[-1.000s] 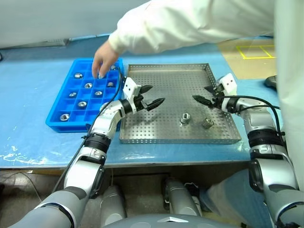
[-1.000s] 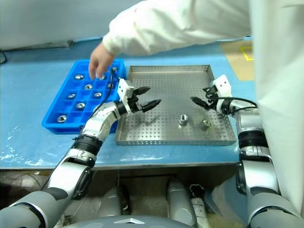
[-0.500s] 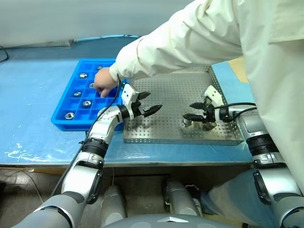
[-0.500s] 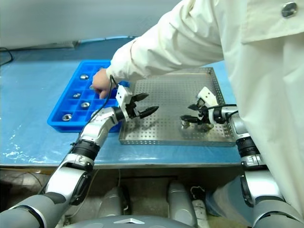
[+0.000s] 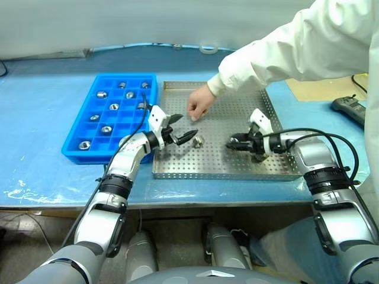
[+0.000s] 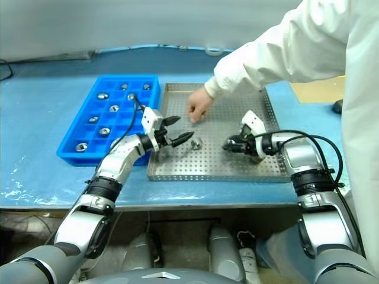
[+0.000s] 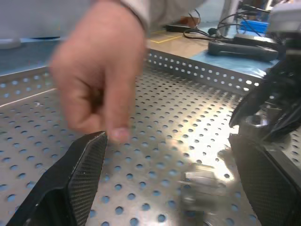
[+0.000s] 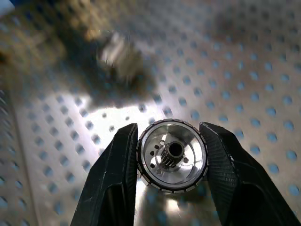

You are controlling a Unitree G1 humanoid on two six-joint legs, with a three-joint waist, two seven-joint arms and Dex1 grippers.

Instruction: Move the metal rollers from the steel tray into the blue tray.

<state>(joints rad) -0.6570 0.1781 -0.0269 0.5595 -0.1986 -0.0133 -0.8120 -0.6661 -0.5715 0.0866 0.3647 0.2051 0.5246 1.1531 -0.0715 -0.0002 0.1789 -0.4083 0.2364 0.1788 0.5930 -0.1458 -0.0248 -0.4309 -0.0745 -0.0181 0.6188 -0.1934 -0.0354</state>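
From the head, the right claw (image 5: 232, 144) is closed on a metal roller (image 5: 237, 144) over the steel tray (image 5: 220, 171); another roller (image 5: 198, 141) lies just ahead of the open left claw (image 5: 185, 135), under a person's hand (image 5: 199, 107). The right wrist view shows the held roller (image 8: 172, 156) pinched between both fingers. Step in hand: pickup; next it needs carrying across to the blue tray (image 5: 72, 149).

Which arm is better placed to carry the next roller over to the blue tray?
The right. Its end effector is already shut on a metal roller above the steel tray. The left end effector is open and holds nothing, though it is nearer the blue tray.
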